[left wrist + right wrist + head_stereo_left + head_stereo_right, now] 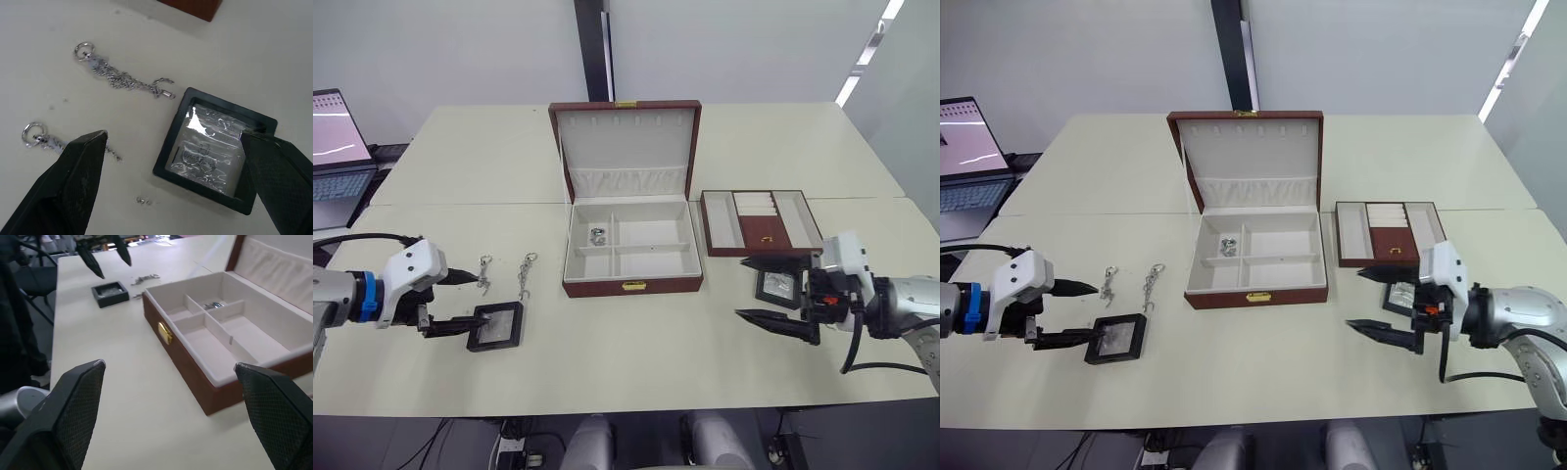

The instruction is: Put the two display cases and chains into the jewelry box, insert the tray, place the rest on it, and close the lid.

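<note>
Jewelry box (633,257) is sitting open at the middle of the bench (636,352), its lid (626,147) standing upright at the far side so the cream compartments are exposed for loading; something small and silvery, probably chains already dropped in, is lying in the far-left compartment. To its right, just beside it, the tray (761,221) is waiting on the bench, kept out of the box because the lower items have to go in first. One display case (496,324) is lying flat on the near left of the bench, and the left gripper (462,301) is hanging over it with its jaws spread wide, one finger touching or just above the case's left edge and the other pointing toward the chains, apparently lining up to take the case. Two chains (506,273) are lying loose just beyond that case, between it and the box, within easy reach of the same arm. The second display case (779,285) is lying near the tray's front edge on the right, and the right gripper (777,295) is hovering beside it with its jaws wide open, holding nothing, one finger above the case and one nearer. Both cases appear still to be loaded, so the tray step looks some way off.
</note>
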